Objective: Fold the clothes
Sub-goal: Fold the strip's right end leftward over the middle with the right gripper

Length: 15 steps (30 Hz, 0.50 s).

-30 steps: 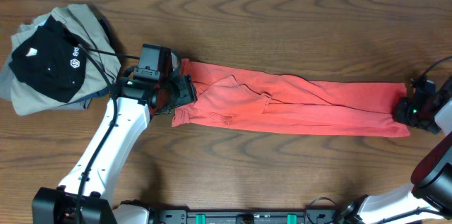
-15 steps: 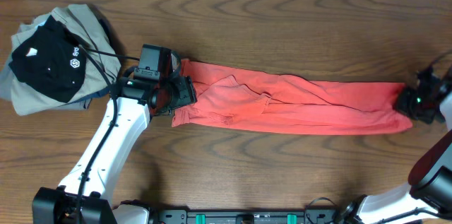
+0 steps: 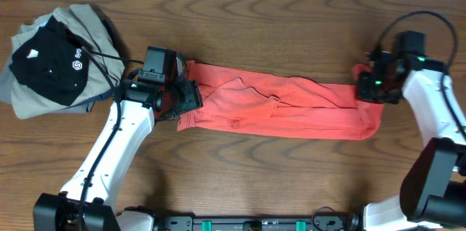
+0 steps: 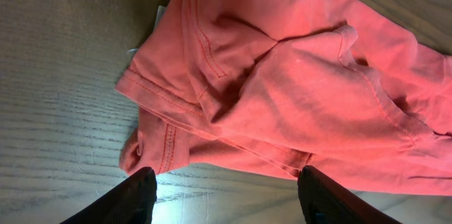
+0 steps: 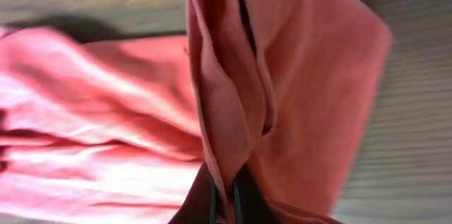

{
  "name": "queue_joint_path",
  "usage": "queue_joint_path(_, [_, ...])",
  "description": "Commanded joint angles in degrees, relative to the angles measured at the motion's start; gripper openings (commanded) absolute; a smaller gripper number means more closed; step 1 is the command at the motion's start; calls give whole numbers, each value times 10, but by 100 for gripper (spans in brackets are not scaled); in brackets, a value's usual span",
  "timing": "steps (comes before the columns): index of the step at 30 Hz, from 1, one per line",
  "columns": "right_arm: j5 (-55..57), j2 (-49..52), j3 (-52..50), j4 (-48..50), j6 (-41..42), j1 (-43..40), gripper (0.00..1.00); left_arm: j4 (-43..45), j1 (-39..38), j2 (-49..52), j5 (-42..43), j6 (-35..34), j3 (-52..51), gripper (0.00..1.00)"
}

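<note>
1. A long coral garment (image 3: 291, 111), probably trousers, lies stretched flat between the two grippers, running from one to the other.
2. The right gripper (image 3: 366, 87) is clamped on the garment's far end. The right wrist view shows a bunched fold of cloth pinched between its fingers. That end is lifted off the wood and turned back over the rest of the fabric.
3. The left gripper (image 3: 192, 95) sits at the opposite end, its fingers spread wide. The hemmed, crumpled edge lies just ahead of them and is not gripped.
4. The step in hand looks like the first lengthwise fold, bringing one end over towards the other. The next move likely calls for carrying the held end across to the left gripper's side and laying it down with the edges aligned.
5. Beyond the left gripper, on its outer side, rests a pile of clothes (image 3: 44, 63), black on khaki.
6. Everything sits on a dark wood-grain table (image 3: 291, 27). Little of the room shows.
</note>
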Motion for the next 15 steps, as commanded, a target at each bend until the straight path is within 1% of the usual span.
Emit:
queue_joint_path(1, [2, -3, 5, -4, 66, 45, 1, -4, 2, 1, -5, 8, 4, 66])
queue_joint_path(7, [1, -3, 5, -4, 125, 114, 1, -11, 2, 1, -5, 8, 4, 66])
queue_joint_path(15, [2, 2, 5, -2, 167, 178, 1, -14, 2, 1, -5, 8, 4, 66])
